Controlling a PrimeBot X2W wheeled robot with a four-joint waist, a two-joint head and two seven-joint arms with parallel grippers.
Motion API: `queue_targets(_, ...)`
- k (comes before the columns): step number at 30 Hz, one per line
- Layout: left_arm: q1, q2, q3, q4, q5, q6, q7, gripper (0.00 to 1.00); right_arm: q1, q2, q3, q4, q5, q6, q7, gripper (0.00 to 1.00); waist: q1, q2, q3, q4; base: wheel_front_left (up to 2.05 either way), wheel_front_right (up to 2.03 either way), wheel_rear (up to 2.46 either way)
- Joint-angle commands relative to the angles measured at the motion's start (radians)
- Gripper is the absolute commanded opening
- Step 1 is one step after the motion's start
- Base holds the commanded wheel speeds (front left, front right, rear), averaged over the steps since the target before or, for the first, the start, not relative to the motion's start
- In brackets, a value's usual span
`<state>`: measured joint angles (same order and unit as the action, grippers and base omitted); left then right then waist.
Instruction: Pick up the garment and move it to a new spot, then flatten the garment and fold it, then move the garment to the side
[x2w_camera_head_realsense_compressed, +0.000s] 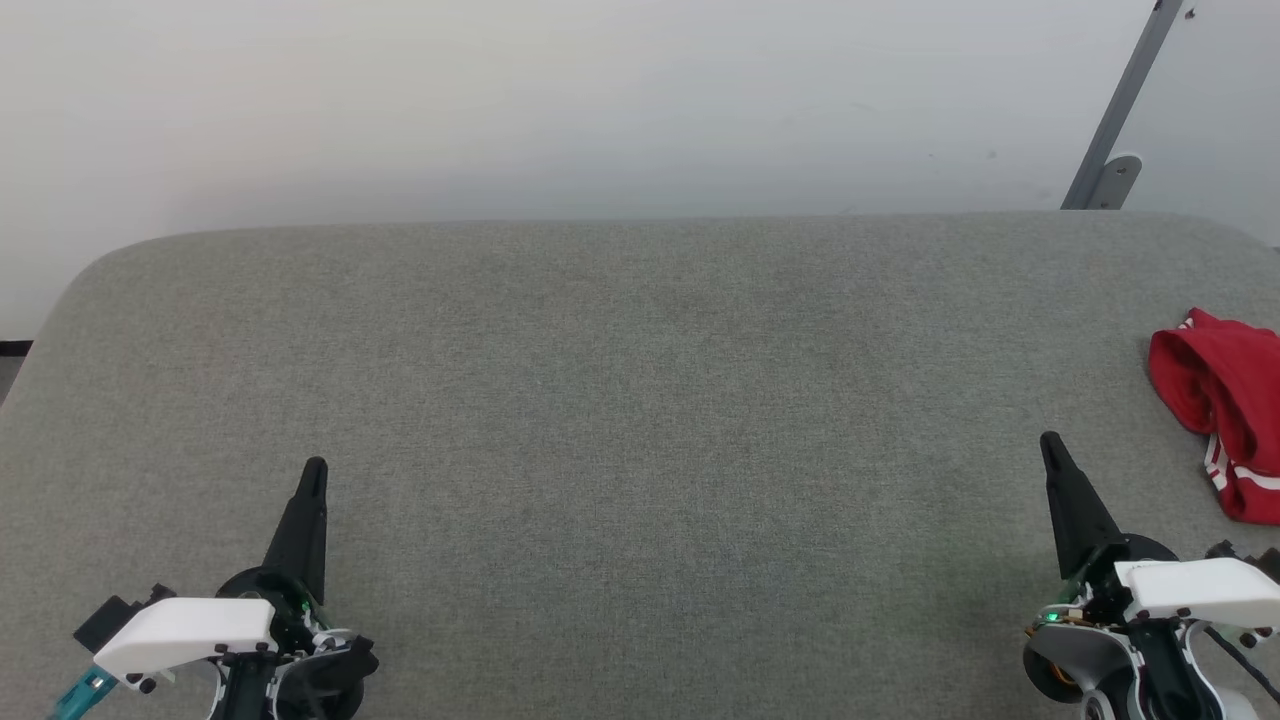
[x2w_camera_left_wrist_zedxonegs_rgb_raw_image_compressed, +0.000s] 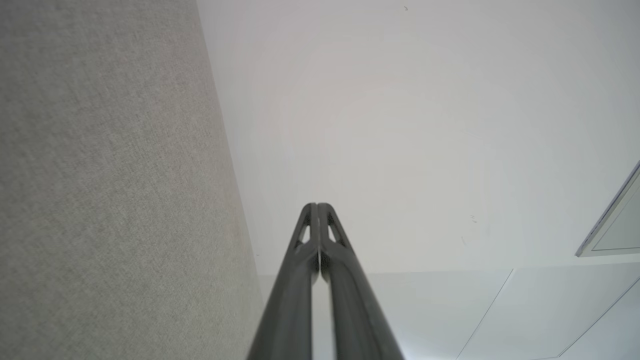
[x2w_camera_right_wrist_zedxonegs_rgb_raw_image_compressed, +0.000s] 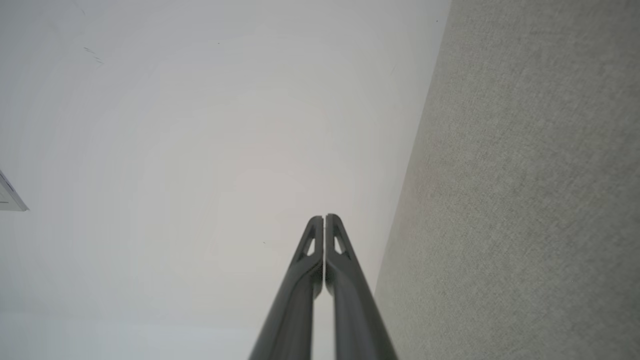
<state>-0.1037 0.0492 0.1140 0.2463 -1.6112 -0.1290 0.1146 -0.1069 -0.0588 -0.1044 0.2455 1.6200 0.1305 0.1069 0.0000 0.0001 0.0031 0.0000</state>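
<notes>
Garment (x2w_camera_head_realsense_compressed: 1222, 410), red with red-and-white striped trim, lies crumpled in a heap on the right side of the grey fabric-covered desk (x2w_camera_head_realsense_compressed: 640, 400), partly cut off by the picture's edge.

At the near left, the left claw (x2w_camera_head_realsense_compressed: 314, 470) points toward the far side. Its two dark fingers are pressed together into a single tip and grip nothing. The left wrist view shows those fingers meeting along their length, with the desk's cloth running beside them. At the near right, the right claw (x2w_camera_head_realsense_compressed: 1050, 442) is pinched together in the same way, also with nothing between its fingers, and it too points away.

The garment sits a little farther off than the right claw and to its right, near it but apart from it.

At the far side, the desk's rounded edge meets a pale wall (x2w_camera_head_realsense_compressed: 600, 100). At the far right, a grey metal bar (x2w_camera_head_realsense_compressed: 1125, 100) slants up from a small bracket.
</notes>
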Motion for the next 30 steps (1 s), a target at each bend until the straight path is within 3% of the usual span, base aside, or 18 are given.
queue_targets(1,-0.012,0.002,-0.001,0.0,-0.003,-0.003,0.003,0.0,-0.004,0.005,-0.002,0.001,-0.001,0.0,0.005,0.0,0.0,-0.0001,0.0,0.0,0.0,0.0,0.0)
queue_targets(30,-0.012,0.002,-0.001,0.0,-0.003,-0.003,0.003,0.0,-0.005,0.007,-0.006,0.001,-0.005,0.0,0.007,0.0,0.0,-0.0001,0.0,0.0,0.0,0.0,0.0)
